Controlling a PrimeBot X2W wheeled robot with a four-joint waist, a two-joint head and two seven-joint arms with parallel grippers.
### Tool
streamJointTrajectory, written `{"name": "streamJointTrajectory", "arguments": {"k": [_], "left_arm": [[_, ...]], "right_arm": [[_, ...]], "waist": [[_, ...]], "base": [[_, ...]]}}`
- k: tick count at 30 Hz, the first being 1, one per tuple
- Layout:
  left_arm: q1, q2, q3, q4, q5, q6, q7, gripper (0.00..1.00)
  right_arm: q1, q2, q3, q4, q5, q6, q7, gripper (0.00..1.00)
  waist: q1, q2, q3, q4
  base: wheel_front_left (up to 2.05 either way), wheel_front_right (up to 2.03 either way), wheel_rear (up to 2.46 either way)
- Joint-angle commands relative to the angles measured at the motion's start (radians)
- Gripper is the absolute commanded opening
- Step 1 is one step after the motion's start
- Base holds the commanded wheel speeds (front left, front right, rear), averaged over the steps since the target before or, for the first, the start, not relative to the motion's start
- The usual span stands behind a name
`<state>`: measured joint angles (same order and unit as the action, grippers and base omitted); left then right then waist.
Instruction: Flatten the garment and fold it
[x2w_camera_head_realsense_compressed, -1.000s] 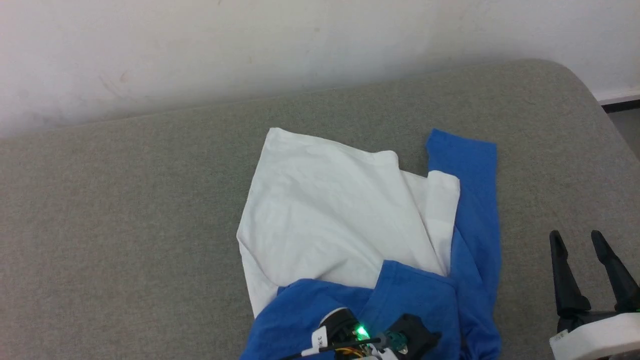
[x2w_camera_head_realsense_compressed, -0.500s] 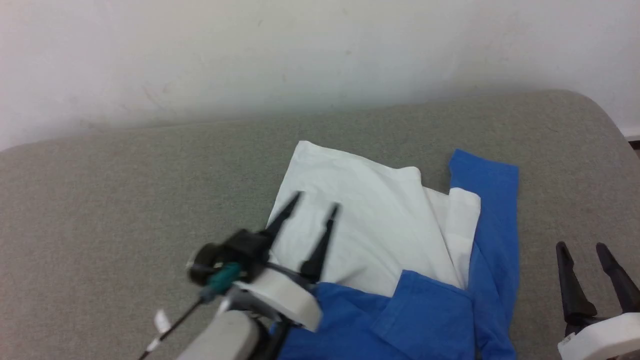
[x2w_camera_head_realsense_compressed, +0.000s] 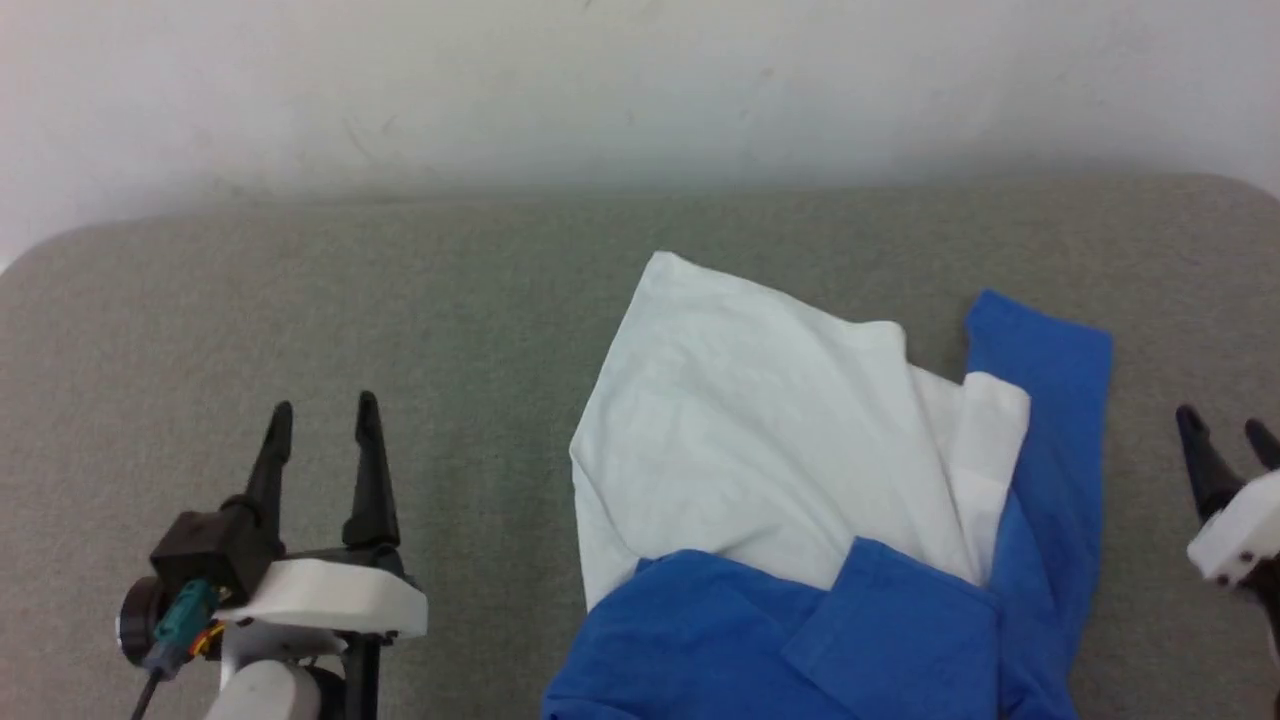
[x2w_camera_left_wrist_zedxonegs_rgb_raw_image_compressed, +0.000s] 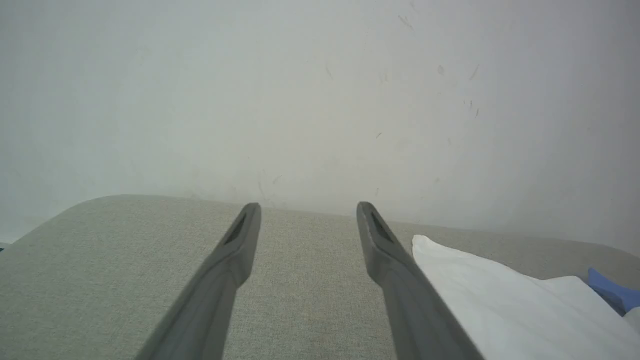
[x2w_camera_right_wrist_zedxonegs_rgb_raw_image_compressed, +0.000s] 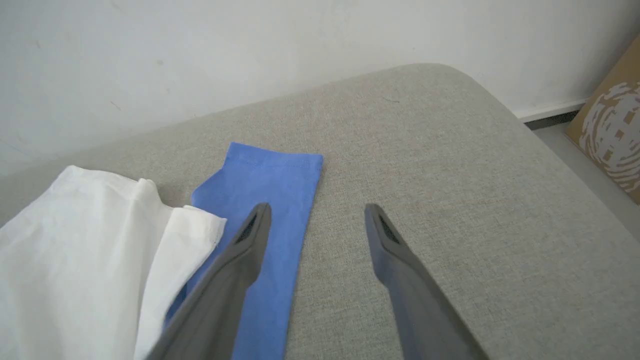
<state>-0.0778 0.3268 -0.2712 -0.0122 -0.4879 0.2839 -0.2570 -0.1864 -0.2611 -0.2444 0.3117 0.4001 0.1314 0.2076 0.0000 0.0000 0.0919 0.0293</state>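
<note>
The garment lies crumpled on the grey cushioned surface, its white body folded over itself. One blue sleeve runs along its right side and more blue cloth bunches at the near edge. My left gripper stands open well to the left of the garment, holding nothing. In the left wrist view the white cloth lies just right of the open left gripper. My right gripper is open at the right edge, beside the blue sleeve. Its left finger hangs over that sleeve.
A pale wall rises behind the surface. The surface's rounded right corner drops to the floor, where a brown cardboard box stands. Bare grey fabric stretches left of the garment.
My left gripper has swung far left off the garment. The head camera has also shifted, so the whole scene sits differently.
</note>
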Motion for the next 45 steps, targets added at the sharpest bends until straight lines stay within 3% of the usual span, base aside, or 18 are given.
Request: {"name": "streamJointTrajectory", "arguments": {"k": [1, 10, 19, 20, 21, 22, 23, 34, 40, 45], "left_arm": [[0.012, -0.001, 0.008, -0.007, 0.009, 0.004, -0.004, 1.0], [-0.01, -0.081, 0.08, -0.072, 0.083, -0.063, -0.005, 1.0], [-0.045, -0.166, 0.135, -0.077, 0.142, -0.142, -0.005, 1.0], [-0.045, -0.173, 0.143, -0.073, 0.147, -0.149, -0.005, 1.0], [-0.044, -0.18, 0.151, -0.069, 0.153, -0.156, -0.005, 1.0], [-0.043, -0.186, 0.159, -0.064, 0.158, -0.162, -0.005, 1.0], [-0.04, -0.192, 0.167, -0.058, 0.163, -0.167, -0.005, 1.0], [0.011, -0.23, 0.226, -0.017, 0.204, -0.213, -0.005, 1.0], [0.053, -0.237, 0.247, -0.011, 0.217, -0.221, -0.005, 1.0], [0.085, -0.239, 0.266, -0.004, 0.221, -0.225, -0.005, 1.0]], "right_arm": [[-0.025, -0.007, -0.001, 0.015, 0.008, -0.001, 0.007, 1.0], [-0.333, -0.147, 0.004, 0.33, 0.07, -0.001, 0.223, 1.0], [-0.454, -0.214, 0.067, 0.476, 0.087, -0.001, 0.397, 1.0], [-0.453, -0.213, 0.076, 0.492, 0.093, -0.001, 0.423, 0.9], [-0.452, -0.211, 0.081, 0.505, 0.1, -0.001, 0.447, 0.43], [-0.449, -0.207, 0.082, 0.519, 0.108, -0.001, 0.469, 0.12], [-0.446, -0.203, 0.084, 0.53, 0.113, -0.001, 0.486, 0.0], [-0.328, -0.271, -0.038, 0.432, 0.191, -0.001, 0.306, 0.0], [-0.194, -0.333, -0.168, 0.311, 0.192, -0.001, 0.248, 0.0], [-0.109, -0.346, -0.23, 0.157, 0.173, -0.001, 0.259, 0.0]], "waist": [[0.0, 0.0, 0.053, 0.052], [0.0, 0.0, 0.194, 0.173], [0.0, 0.0, 0.264, 0.213], [0.0, 0.0, 0.265, 0.212], [0.0, 0.0, 0.263, 0.21], [0.0, 0.0, 0.259, 0.205], [0.0, 0.0, 0.253, 0.2], [0.0, 0.0, 0.133, 0.125], [0.0, 0.0, 0.075, 0.071], [0.0, 0.0, 0.03, 0.032]], "base": [[0.0, 0.0, 0.0], [0.0, 0.0, 0.0], [0.0, 0.0, 0.0], [0.0, 0.0, 0.0], [0.0, 0.0, 0.0], [0.0, 0.0, 0.0], [0.0, 0.0, 0.0], [0.0, 0.0, 0.0], [0.0, 0.0, 0.0], [0.0, 0.0, 0.0]]}}
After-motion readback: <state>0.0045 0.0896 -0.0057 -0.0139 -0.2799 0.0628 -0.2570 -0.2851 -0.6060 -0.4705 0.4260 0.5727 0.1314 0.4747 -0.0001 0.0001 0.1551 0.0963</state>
